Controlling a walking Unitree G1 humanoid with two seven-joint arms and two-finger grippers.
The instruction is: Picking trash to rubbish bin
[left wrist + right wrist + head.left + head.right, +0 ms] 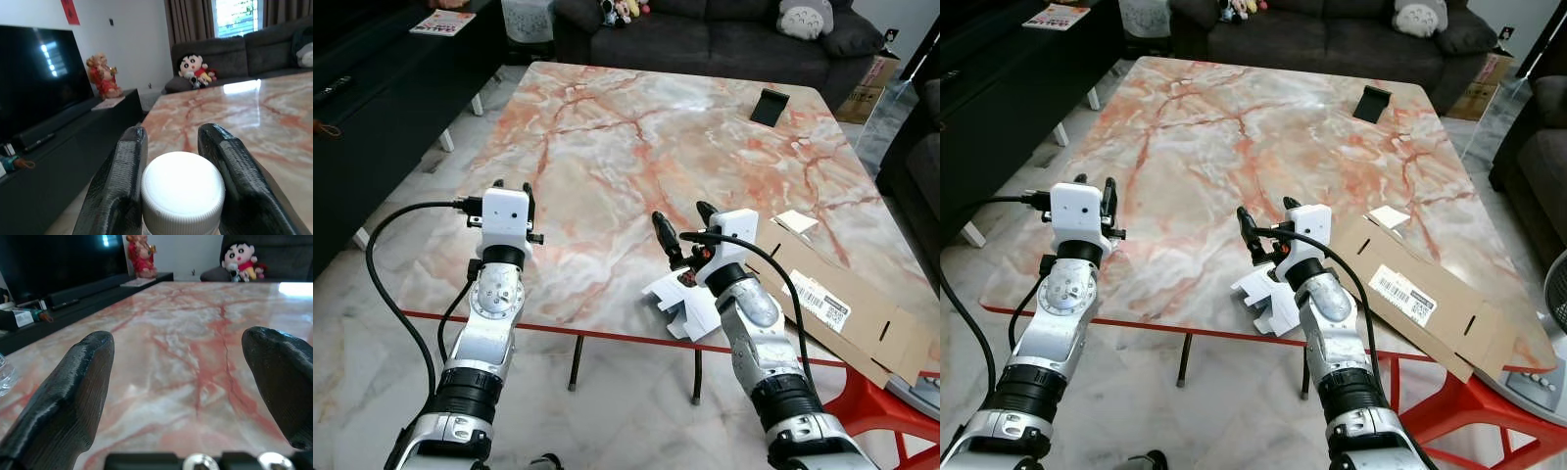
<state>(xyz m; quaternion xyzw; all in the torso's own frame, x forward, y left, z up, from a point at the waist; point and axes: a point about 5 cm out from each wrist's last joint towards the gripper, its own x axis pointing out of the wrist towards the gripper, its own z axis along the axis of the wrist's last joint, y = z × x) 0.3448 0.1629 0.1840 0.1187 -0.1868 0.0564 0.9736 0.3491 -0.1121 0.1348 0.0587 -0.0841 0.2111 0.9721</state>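
Both silver arms reach up from the near edge over the tabletop point(636, 147), a rectangular slab of glossy marble veined in pink, orange and grey, with a thin red rim along the front.

Left pincer point(178, 188): in its wrist view the two ribbed black fingers point(117, 191) press against either side of a round white cap point(182, 188) with a ridged skirt, so it is closed on the cap; what the cap sits on is hidden. From the head views this pincer point(512, 193) hangs over the tabletop's front left part.

Right pincer point(683, 230): fingers spread wide, nothing between them, over bare marble near the front edge. Just beside and below its wrist lies a crumpled white carton point(683, 305), flattened and jagged, just inside the tabletop's front edge.

To the right, flattened brown cardboard point(847, 308) lies at the front right corner, bearing a white barcode label point(816, 300) whose print is too small to read. A small white paper scrap point(795, 221) lies just beyond it. A black angled stand point(769, 106) sits at the far right of the tabletop.

Beyond are a dark sofa point(724, 34) with plush toys point(622, 10), a grey round plush point(805, 18), and a magazine point(442, 22) on a black TV bench at the left.
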